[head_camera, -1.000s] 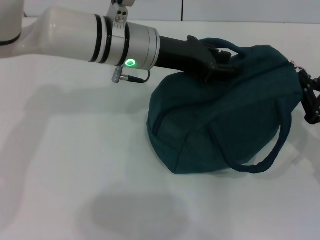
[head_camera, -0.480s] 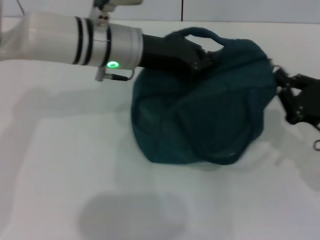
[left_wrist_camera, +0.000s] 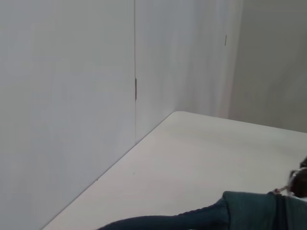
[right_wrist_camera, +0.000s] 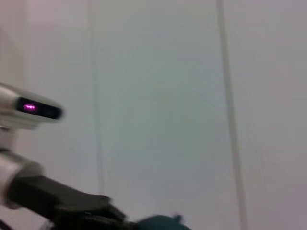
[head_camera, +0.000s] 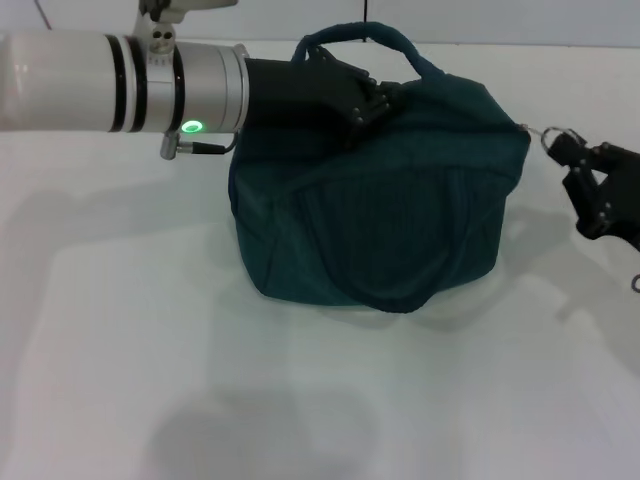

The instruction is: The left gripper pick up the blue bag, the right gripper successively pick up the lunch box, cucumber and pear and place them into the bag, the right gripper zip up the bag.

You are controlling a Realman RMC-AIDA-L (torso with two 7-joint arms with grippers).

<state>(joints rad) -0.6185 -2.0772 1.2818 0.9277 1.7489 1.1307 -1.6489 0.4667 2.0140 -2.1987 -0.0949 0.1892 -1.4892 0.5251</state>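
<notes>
Left gripper [head_camera: 365,105], closed on the top fabric of the blue bag [head_camera: 380,215] beside its raised handle [head_camera: 362,38], holds the bag upright on the white table [head_camera: 120,330]. Right gripper [head_camera: 588,178], just beside the bag's right end, has the ring pull [head_camera: 553,134] at its fingertips; whether it is clamped cannot be told. Lunch box, cucumber and pear are not visible, presumably inside. Step in hand: zipping. Next, judged: finish the zip's travel, then release.

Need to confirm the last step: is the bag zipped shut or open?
Looks shut: the blue bag shows no opening or lining, and its ring pull sits at the end.
</notes>
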